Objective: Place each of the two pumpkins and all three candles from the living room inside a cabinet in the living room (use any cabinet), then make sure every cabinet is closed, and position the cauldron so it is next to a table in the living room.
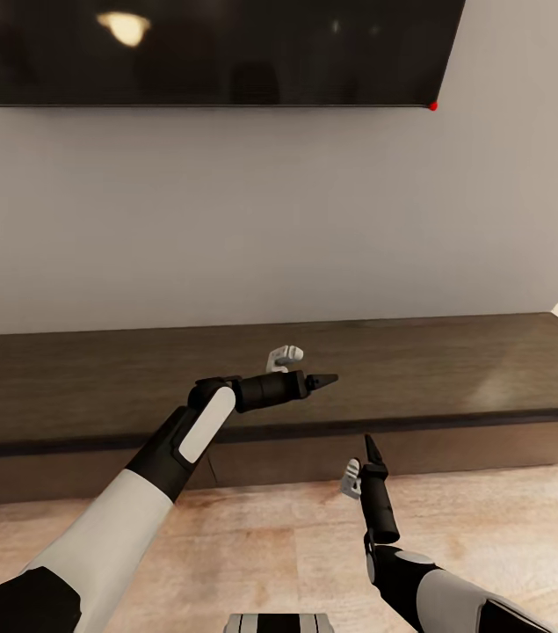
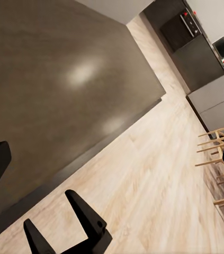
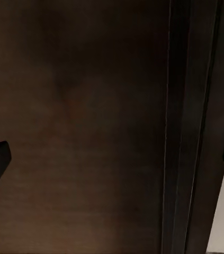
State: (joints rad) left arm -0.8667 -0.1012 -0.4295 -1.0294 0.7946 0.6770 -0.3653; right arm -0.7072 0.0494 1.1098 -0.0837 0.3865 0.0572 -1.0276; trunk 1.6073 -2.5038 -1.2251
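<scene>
Your left arm reaches up from the lower left of the frame, its jaws (image 1: 321, 381) parted and empty over the long, low dark-brown wood cabinet (image 1: 454, 369). That cabinet runs lengthwise across mid-frame along the pale grey wall (image 1: 270, 220), drawer fronts shut. Your right arm rises at lower right, jaws (image 1: 370, 447) spread and empty, aimed at the cabinet front.

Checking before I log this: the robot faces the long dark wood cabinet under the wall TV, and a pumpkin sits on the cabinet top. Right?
Not quite. The head view shows the cabinet top bare under the TV; just the left end effector hovers over it.
</scene>
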